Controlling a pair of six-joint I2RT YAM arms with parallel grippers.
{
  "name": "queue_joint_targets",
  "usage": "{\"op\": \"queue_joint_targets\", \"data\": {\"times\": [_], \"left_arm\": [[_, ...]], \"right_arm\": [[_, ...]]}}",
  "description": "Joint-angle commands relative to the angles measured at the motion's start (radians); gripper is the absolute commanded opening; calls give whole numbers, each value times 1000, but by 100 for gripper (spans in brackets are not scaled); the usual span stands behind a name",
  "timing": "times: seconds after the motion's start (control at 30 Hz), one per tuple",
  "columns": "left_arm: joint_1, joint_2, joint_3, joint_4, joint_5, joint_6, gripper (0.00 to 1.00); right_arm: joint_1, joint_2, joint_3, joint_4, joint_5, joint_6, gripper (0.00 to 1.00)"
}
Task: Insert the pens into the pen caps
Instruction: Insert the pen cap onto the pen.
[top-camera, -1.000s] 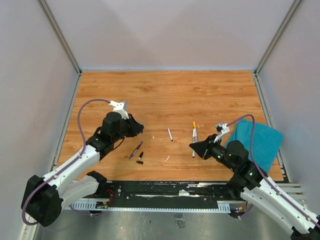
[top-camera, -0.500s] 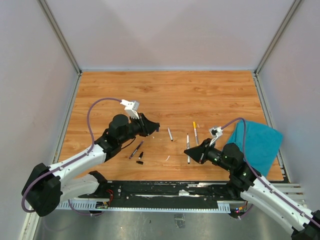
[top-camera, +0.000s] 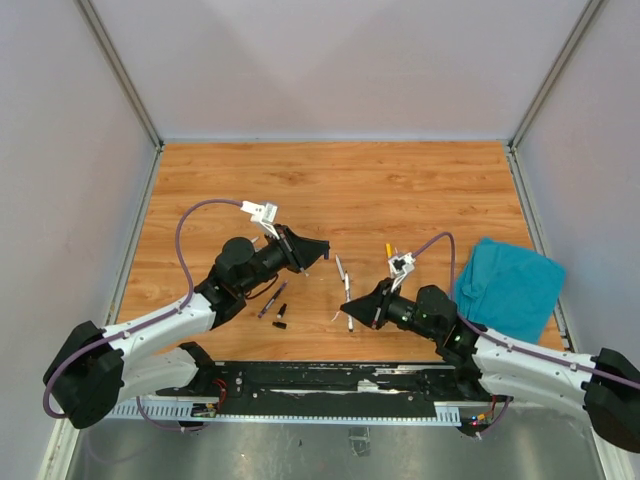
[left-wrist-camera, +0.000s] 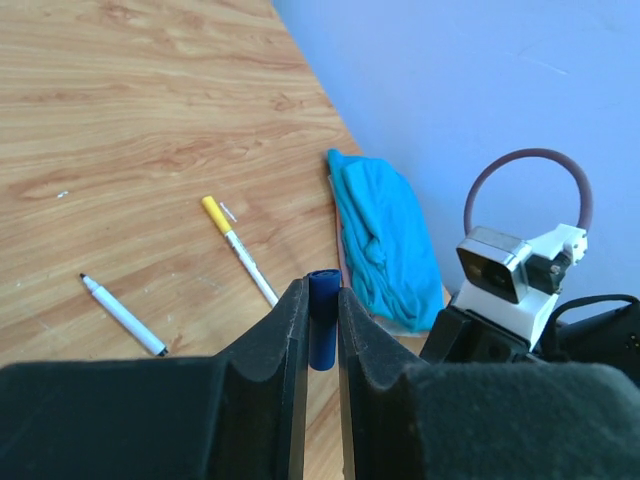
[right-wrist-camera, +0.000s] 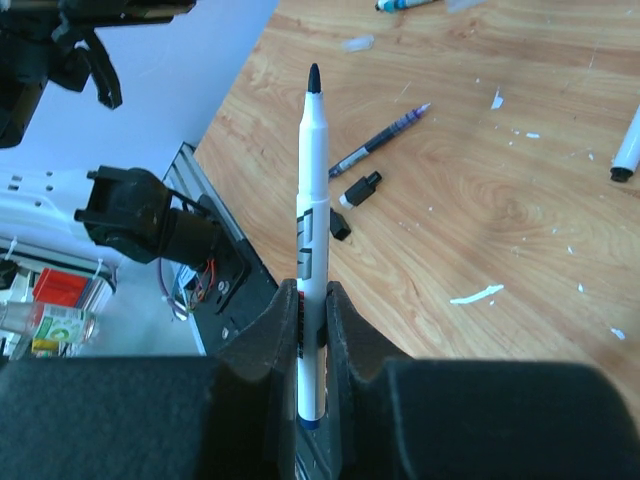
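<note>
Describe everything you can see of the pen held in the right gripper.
The white pen is a thin, smooth barrel that looks like plastic. It is uncapped, with a small dark pointed tip bare at its far end, grey printing partway down the barrel and a bluish band at the near end. The right gripper is shut on its lower part, so it stands straight out from the fingers above the wooden table. Its tip is free in the air and nothing else touches it.
</note>
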Motion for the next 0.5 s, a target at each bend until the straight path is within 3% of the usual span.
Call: {"op": "queue_joint_targets", "data": {"times": [0.0, 0.47], "left_arm": [[-14, -12, -7, 86, -17, -21, 0], [-22, -1, -7, 101, -19, -37, 0]], "right_arm": [[18, 80, 48, 180, 59, 8, 1], [21, 281, 132, 303, -38, 15, 1]]}}
